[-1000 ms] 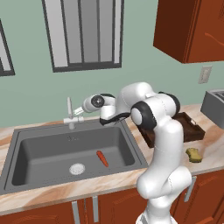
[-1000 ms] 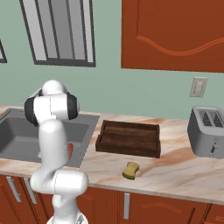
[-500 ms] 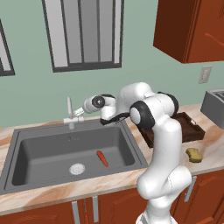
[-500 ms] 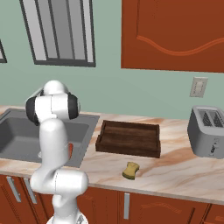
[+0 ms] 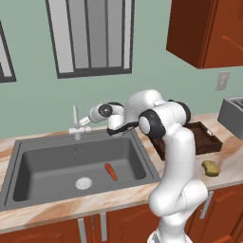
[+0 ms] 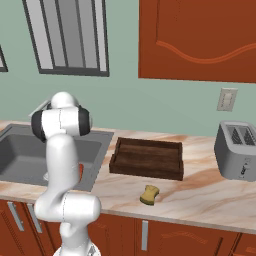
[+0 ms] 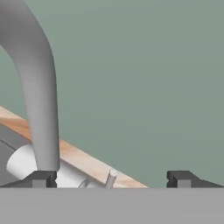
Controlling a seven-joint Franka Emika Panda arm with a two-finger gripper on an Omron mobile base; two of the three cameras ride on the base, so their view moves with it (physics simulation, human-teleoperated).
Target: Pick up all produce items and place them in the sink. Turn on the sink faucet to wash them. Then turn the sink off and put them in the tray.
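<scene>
Sink (image 5: 42,163): a dark grey basin recessed in the beige countertop (image 5: 95,201), with a round silver drain (image 5: 83,182) on its floor. One produce item, a small red-orange carrot (image 5: 111,172), lies flat on the basin floor just right of the drain, apart from it.

Faucet (image 5: 75,124): stands upright at the back rim of the sink. In the hand view its curved grey spout (image 7: 37,87) rises at the left, and a thin handle pin (image 7: 110,178) sits low between the finger tips.

Gripper (image 5: 87,122): reaches in level from the right and sits just beside the faucet's crossbar. Its fingers (image 7: 40,178) stand wide apart with nothing clamped between them; contact with the faucet cannot be confirmed.

Tray (image 6: 147,158): dark brown, on the counter right of the sink, nothing in it. A yellow sponge (image 6: 149,194) lies in front of it, near the counter edge. A grey toaster (image 6: 237,150) stands at the far right, well apart from the tray.
</scene>
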